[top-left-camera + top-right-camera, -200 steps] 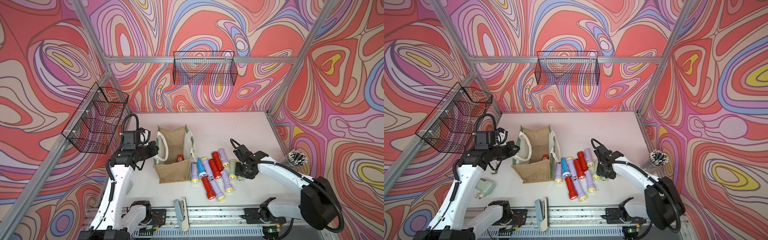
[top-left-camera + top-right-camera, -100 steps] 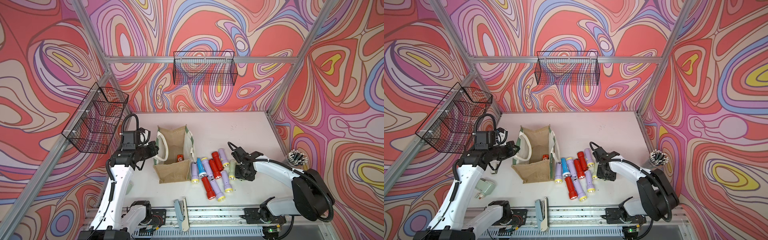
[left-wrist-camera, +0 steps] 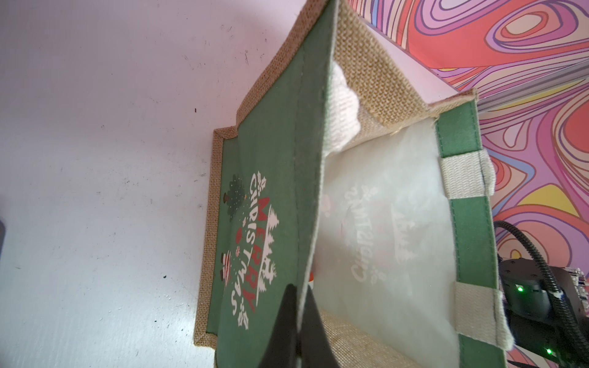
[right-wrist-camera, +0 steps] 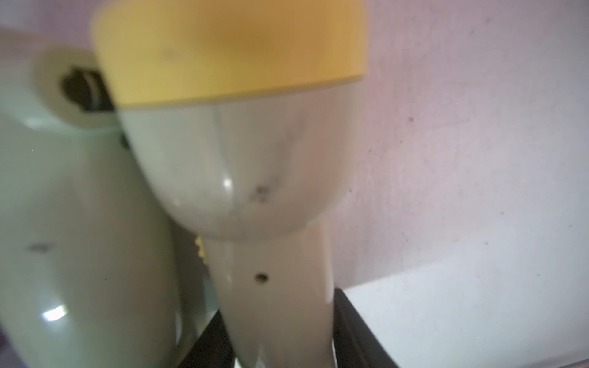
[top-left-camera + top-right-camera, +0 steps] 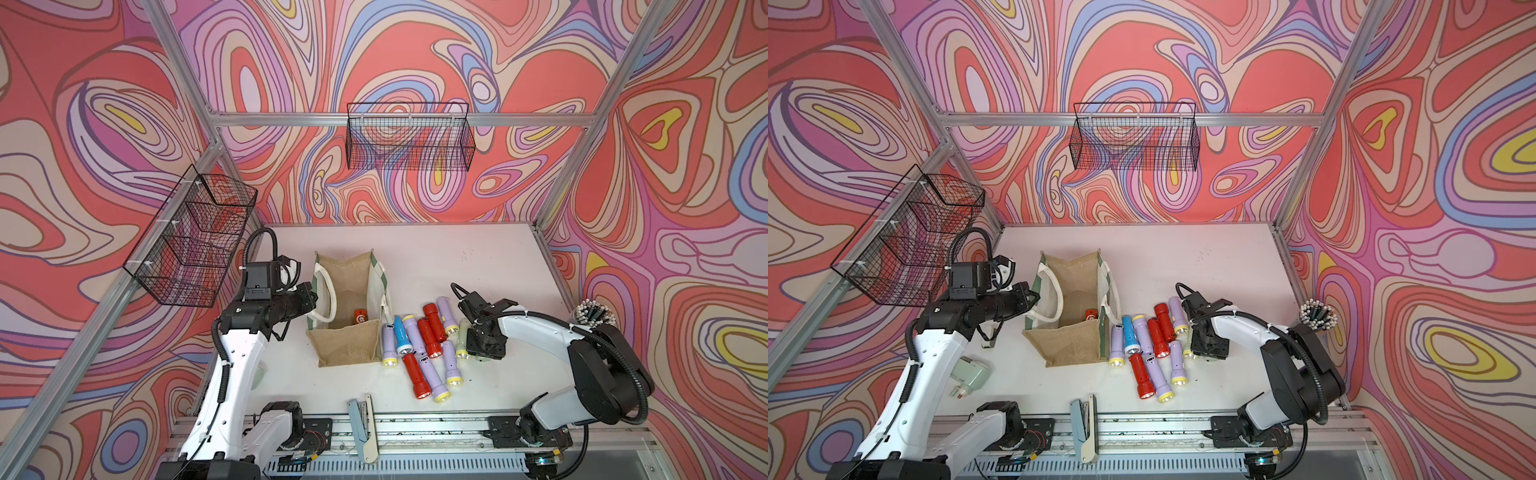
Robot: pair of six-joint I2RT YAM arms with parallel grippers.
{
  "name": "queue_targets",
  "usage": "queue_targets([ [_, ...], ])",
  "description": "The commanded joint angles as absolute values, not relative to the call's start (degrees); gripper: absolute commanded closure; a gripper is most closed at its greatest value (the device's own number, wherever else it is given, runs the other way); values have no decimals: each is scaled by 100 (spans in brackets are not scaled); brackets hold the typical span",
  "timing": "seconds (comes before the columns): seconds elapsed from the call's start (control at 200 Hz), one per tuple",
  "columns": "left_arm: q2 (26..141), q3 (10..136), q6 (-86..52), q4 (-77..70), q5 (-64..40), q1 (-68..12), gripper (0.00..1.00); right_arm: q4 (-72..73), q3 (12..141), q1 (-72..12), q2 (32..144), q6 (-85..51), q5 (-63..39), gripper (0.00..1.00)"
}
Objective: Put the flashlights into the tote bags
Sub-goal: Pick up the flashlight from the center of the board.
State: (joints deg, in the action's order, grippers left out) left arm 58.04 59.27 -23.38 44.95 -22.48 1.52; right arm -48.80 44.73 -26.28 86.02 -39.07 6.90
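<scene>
Jaws of right gripper (image 4: 277,321) sit part open around handle of pale green torch (image 4: 242,159), long axis running out from wrist, lens end far. 2nd green torch (image 4: 79,239) just beside. Bag (image 5: 345,345) is to robot's left, past torch pile (image 5: 419,345), mouth up, 1 orange torch (image 5: 360,318) inside. Left gripper (image 3: 298,306) jaws clamp its green side panel (image 3: 271,143).

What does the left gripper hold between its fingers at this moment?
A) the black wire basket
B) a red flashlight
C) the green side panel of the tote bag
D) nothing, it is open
C: in the left wrist view the left gripper has its fingers pinched shut on the edge of the green side panel of the tote bag.
</scene>
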Motion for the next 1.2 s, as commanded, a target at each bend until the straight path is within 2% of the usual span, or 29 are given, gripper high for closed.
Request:
queue_targets([
  [0.0,5682,5979,-2320,4575,-2215,181,100,-4645,4317,-2606,8820,-4027,878,52],
  [0.135,5688,5964,-2337,4552,-2239,176,100,-4632,4315,-2604,8853,-4030,875,54],
  [0.215,5687,5968,-2333,4553,-2239,176,100,-4601,4316,-2602,8880,-4026,880,63],
  [0.461,5643,5948,-2325,4579,-2197,176,100,-4706,4326,-2607,8920,-4092,811,72],
  [0.631,5668,5948,-2327,4565,-2198,176,100,-5077,4576,-2612,8512,-4209,1061,79],
  [0.981,5680,6012,-2309,4554,-2210,176,100,-5999,6464,-2618,7899,-3739,2090,85],
  [1.192,5627,5941,-2370,4514,-2272,176,100,-5789,7812,-2651,7884,-3372,1788,89],
])
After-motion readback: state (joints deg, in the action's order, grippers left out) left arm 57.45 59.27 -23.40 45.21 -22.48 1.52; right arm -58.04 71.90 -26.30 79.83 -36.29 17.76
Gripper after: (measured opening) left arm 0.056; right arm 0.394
